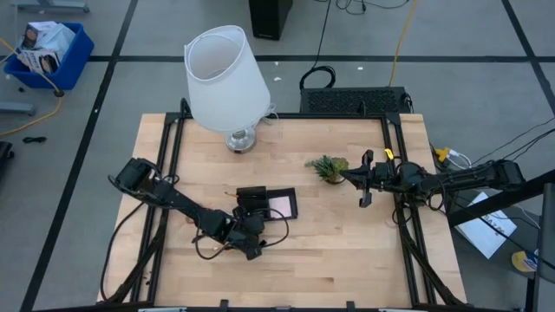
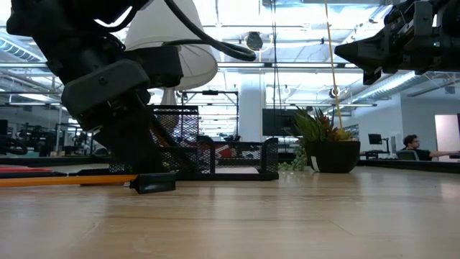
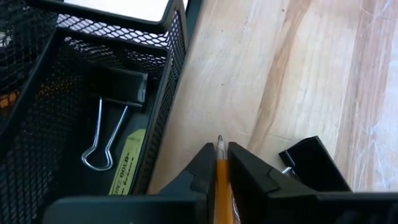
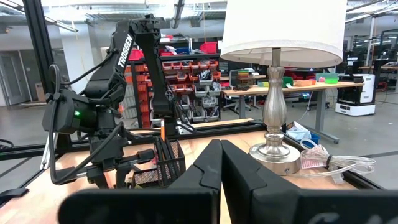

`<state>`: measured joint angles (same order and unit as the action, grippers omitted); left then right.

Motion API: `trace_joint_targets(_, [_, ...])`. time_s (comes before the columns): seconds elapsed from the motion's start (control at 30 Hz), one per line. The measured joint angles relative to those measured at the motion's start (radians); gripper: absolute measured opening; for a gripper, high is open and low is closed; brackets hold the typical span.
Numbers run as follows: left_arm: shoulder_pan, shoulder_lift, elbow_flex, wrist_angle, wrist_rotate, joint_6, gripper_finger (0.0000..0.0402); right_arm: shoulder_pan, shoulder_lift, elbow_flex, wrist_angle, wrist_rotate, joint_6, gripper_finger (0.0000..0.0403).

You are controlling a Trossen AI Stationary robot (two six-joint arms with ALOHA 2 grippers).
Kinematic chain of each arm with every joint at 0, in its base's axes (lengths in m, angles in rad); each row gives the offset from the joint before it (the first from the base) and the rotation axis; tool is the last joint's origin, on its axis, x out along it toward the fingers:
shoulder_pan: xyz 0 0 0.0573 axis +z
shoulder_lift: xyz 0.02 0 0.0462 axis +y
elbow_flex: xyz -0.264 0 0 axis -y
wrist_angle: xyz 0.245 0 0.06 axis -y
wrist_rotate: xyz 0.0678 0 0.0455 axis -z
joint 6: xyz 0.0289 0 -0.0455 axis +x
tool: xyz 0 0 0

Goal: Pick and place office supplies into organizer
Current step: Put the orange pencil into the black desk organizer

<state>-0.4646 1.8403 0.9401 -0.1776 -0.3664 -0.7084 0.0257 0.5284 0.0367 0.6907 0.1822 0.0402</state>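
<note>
My left gripper [image 1: 249, 229] [image 3: 219, 149] points down just beside the near wall of the black mesh organizer [image 1: 257, 192] [image 3: 172, 87] and is shut on an orange-yellow pencil [image 3: 219, 183]. In the organizer lie a pink sticky-note pad [image 1: 281, 205] and a black binder clip [image 3: 119, 93]. A second binder clip [image 3: 313, 163] [image 2: 154, 183] lies on the table next to the gripper. My right gripper [image 1: 363, 192] [image 4: 221, 149] waits shut above the table by the small plant. My left gripper pinches the pencil between its two fingers, just behind the sharpened tip [image 3: 219, 142], which juts a little past the fingertips. The fingers come from above and lie along the pencil. Its tip is over bare wood beside the organizer's wall; whether it touches the table I cannot tell.
A big white lamp [image 1: 225, 82] stands at the table's far edge, left of centre. The small green plant [image 1: 328, 166] sits right of the organizer, close to my right gripper. Bare wood lies near and right of the organizer. A person sits far off in the room [image 2: 411, 146].
</note>
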Motion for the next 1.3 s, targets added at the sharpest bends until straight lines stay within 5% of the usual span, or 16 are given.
trace_joint_targets(0.1, [-0.001, -0.002, 0.000, 0.000, 0.000, 0.018, 0.0016, 0.000, 0.000, 0.000, 0.000, 0.000, 0.000, 0.0000])
trace_joint_targets(0.73, [-0.047, -0.205, 0.000, 0.010, -0.042, 0.124, 0.0032, 0.000, 0.000, 0.000, 0.000, 0.000, 0.000, 0.0000])
trace_joint_targets(1.07, [-0.070, -0.425, 0.000, 0.027, -0.174, 0.314, 0.0014, 0.000, 0.000, 0.000, 0.000, 0.000, 0.000, 0.0000])
trace_joint_targets(1.3, [-0.059, -0.521, 0.000, 0.070, -0.320, 0.441, 0.0040, 0.000, 0.000, 0.000, 0.000, 0.000, 0.000, 0.0000])
